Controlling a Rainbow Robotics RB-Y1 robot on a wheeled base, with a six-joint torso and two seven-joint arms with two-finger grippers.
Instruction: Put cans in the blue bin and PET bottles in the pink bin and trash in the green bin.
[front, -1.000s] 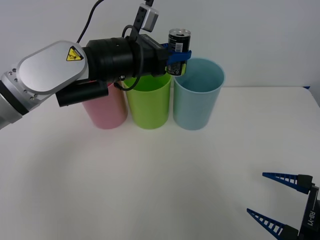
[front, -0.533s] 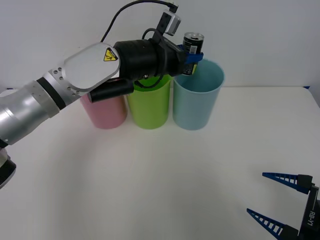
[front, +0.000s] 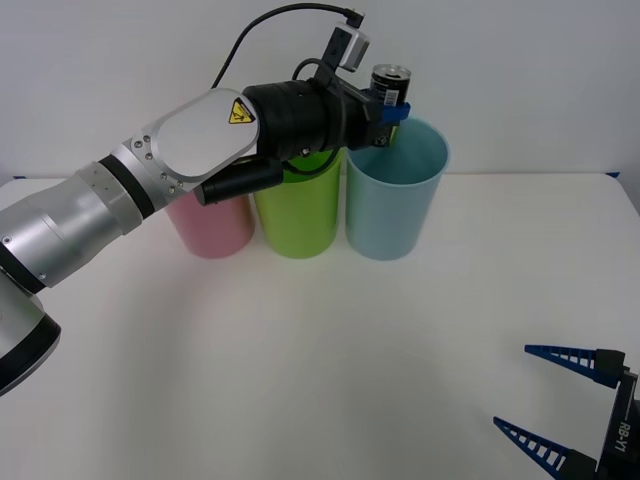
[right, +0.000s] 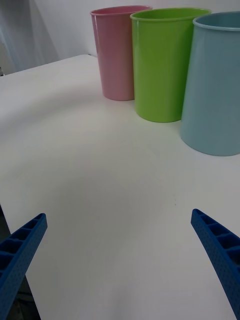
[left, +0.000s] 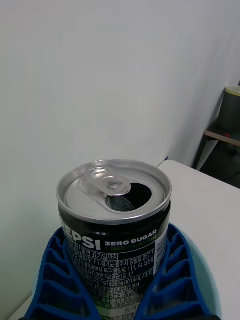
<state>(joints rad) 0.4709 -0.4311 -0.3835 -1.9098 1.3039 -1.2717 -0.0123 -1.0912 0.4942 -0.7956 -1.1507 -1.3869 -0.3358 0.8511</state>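
Above the far-left rim of the blue bin (front: 395, 190), the left gripper (front: 388, 108) clamps 1 upright can (front: 390, 85), poised for dropping in. The right gripper (front: 560, 405) waits spread open, near right.

Can (left: 115, 230): "PEPSI ZERO SUGAR"; right gripper (front: 565, 405): "RB-Y1".

pink bin (front: 212, 228) half behind arm, can (left: 115, 227) base cut off
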